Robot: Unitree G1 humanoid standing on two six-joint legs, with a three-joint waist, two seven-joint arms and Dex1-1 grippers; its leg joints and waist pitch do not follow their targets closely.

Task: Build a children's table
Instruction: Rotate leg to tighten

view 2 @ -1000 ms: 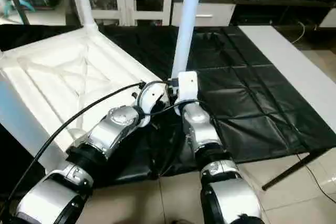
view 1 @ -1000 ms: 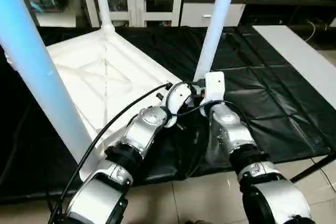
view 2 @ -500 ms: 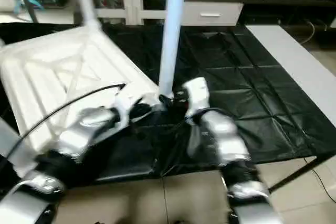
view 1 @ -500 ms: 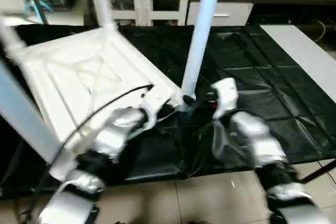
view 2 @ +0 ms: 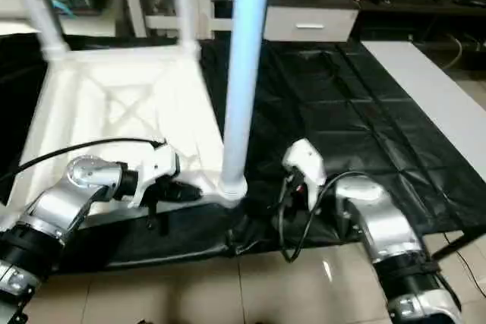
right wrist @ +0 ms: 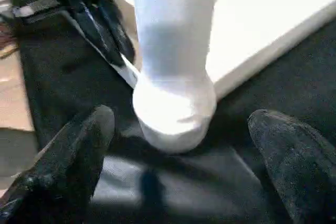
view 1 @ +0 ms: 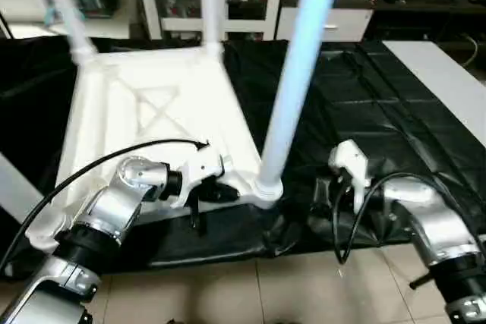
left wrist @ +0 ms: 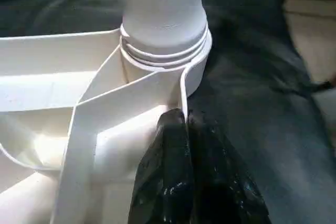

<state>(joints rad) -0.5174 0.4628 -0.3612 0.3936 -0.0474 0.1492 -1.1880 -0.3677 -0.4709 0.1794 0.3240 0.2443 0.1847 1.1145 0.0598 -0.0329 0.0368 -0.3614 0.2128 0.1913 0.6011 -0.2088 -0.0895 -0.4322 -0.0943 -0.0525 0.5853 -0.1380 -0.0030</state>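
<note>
We see no brand, label or readable writing on any part; the white tabletop (view 1: pixel 152 123) lies upside down on the counter (view 1: pixel 425 134), which is draped in black sheeting, its X-ribbed underside facing up. Legs stand upright in its corner sockets: the near leg (view 1: pixel 292 89) rises from the corner closest to us, just between the two arms; two far legs (view 1: pixel 211 5) stand at the back corners, and a further leg crosses the left edge of the head views, its socket visible at the near-left corner.

Our left arm reaches in from the lower left, forearm angled toward the near corner; its left pincer (view 1: pixel 220 192) is closed, the black fingers (left wrist: pixel 181 182) pressed together, their tips against the thin outer rim of the tabletop beside the socket; we cannot tell whether the rim is pinched between them. In the left wrist view the thread rings of the near leg show just above the socket.

Our right arm comes in from the lower right, wrist bent inward, a black cable looping over it; the right pincer (right wrist: pixel 184 145) stands wide apart and holds nothing, its two fingers (right wrist: pixel 79 150) spread either side of the near leg's base, clear of it.
</note>
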